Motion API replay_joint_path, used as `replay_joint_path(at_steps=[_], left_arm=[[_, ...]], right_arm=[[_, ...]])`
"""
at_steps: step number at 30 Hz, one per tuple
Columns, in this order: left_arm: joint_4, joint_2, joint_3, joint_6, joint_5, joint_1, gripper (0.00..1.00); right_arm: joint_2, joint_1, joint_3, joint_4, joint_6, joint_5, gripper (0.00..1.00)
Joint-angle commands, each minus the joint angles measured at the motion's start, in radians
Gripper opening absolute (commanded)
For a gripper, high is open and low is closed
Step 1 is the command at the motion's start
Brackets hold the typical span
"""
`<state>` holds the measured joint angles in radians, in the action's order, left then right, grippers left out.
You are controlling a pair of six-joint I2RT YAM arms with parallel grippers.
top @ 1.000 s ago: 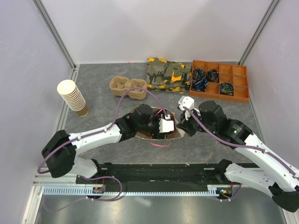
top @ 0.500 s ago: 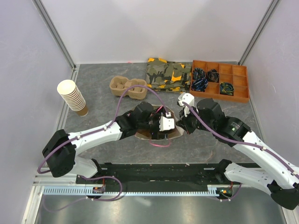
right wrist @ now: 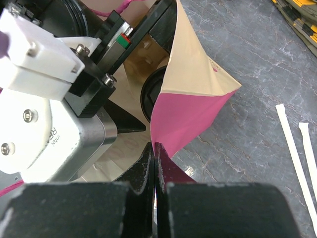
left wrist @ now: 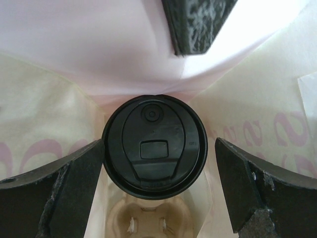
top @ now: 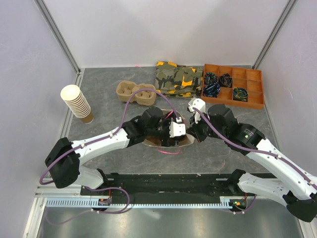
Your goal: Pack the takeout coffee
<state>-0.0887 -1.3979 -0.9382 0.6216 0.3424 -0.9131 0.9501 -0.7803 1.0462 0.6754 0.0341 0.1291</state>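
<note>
Down inside the bag [right wrist: 190, 106], I am holding the left claw [left wrist: 159, 153] spread wide around the coffee [left wrist: 154, 145]. Its left finger is just touching the lid rim and the right one is standing slightly clear, so nothing is being gripped. The cup is standing upright between the fingers, above a carrier [left wrist: 148, 224]; whether it is seated I cannot tell. The right claw [right wrist: 155, 163] is pinching the bag's lip, fully closed on it. I am judging this the release. I should be lifting the left claw straight up, fingers clear of the lid, with the right holding the mouth wide.
</note>
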Motion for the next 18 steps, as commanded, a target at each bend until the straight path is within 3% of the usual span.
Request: replay_joint_path(at_steps=[1, 18], left_arm=[[0.020, 0.002, -0.047, -0.022, 0.000, 0.008, 1.00], [-0.031, 0.073, -0.086, 0.000, 0.073, 0.020, 1.00]], right_arm=[[0.010, 0.003, 0.032, 0.035, 0.018, -0.014, 0.00], [0.044, 0.019, 0.049, 0.053, 0.046, -0.034, 0.00]])
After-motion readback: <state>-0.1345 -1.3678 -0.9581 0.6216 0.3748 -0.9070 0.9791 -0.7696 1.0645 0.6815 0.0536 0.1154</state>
